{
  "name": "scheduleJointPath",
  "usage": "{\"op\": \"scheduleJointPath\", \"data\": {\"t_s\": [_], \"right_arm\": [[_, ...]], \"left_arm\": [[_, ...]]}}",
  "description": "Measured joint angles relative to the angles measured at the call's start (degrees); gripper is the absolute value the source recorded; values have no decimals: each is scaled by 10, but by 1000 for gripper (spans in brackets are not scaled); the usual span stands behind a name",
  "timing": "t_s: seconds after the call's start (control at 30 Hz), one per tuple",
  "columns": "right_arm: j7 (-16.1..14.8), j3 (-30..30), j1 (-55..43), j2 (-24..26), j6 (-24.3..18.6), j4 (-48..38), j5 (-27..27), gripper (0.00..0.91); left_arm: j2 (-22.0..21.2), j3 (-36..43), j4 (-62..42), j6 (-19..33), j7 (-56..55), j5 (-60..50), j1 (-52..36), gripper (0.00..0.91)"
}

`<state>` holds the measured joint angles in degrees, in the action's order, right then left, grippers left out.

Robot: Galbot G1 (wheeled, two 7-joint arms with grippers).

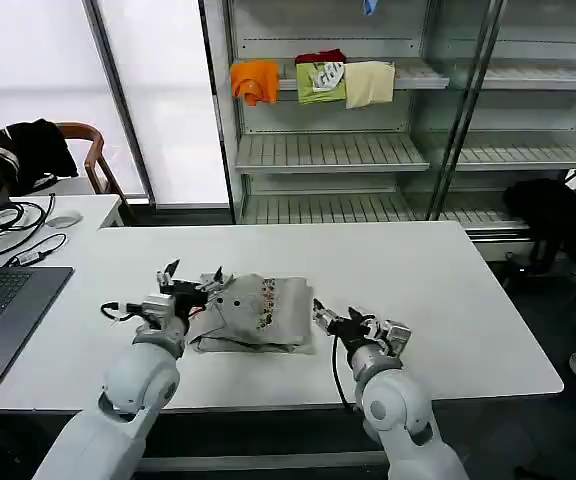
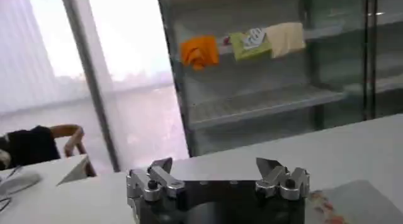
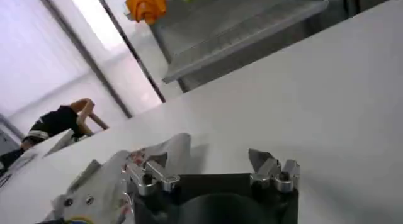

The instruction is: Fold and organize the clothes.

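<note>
folded t-shirt (image 1: 258,312) between open left gripper (image 1: 194,276) and open right gripper (image 1: 330,315).

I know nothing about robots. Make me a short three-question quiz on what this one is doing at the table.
1. True or false: the grey T-shirt hangs on the shelf.
2. Which gripper is at the shirt's edge nearest the laptop? A) left B) right
3. Fill in: both grippers' fingers are ____.

Key:
1. False; it lies partly folded on the white table.
2. A; the left gripper. The right gripper is at the opposite edge.
3. Open.
</note>
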<state>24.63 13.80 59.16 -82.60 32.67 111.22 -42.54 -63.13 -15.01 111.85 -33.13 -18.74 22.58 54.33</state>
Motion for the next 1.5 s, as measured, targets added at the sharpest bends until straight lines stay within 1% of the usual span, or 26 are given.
{"op": "scheduleJointPath", "data": {"t_s": [0.07,0.13,0.3,0.43,0.6,0.8,1.0,1.23,1.5], "right_arm": [[0,-5,-4,-1,0,-2,4,907],[-2,-8,-7,-1,0,-2,22,907],[-13,-3,-4,10,-3,7,106,907],[-25,24,14,26,-8,28,175,907],[-31,74,51,49,-20,56,220,907],[-31,136,100,78,-37,83,237,907],[-30,180,140,89,-47,104,241,907],[-31,206,173,95,-51,127,245,907],[-33,219,196,100,-55,140,249,907]], "left_arm": [[1,-18,8,1,0,4,13,907],[0,-34,16,4,0,10,24,907],[-18,-69,36,18,6,20,55,907],[-43,-81,52,34,15,18,79,907],[-65,-84,71,48,21,-1,100,907],[-88,-80,86,61,25,-27,116,907],[-100,-86,96,70,30,-42,131,907],[-109,-104,112,74,42,-53,147,907],[-120,-116,131,74,58,-67,170,907]]}}
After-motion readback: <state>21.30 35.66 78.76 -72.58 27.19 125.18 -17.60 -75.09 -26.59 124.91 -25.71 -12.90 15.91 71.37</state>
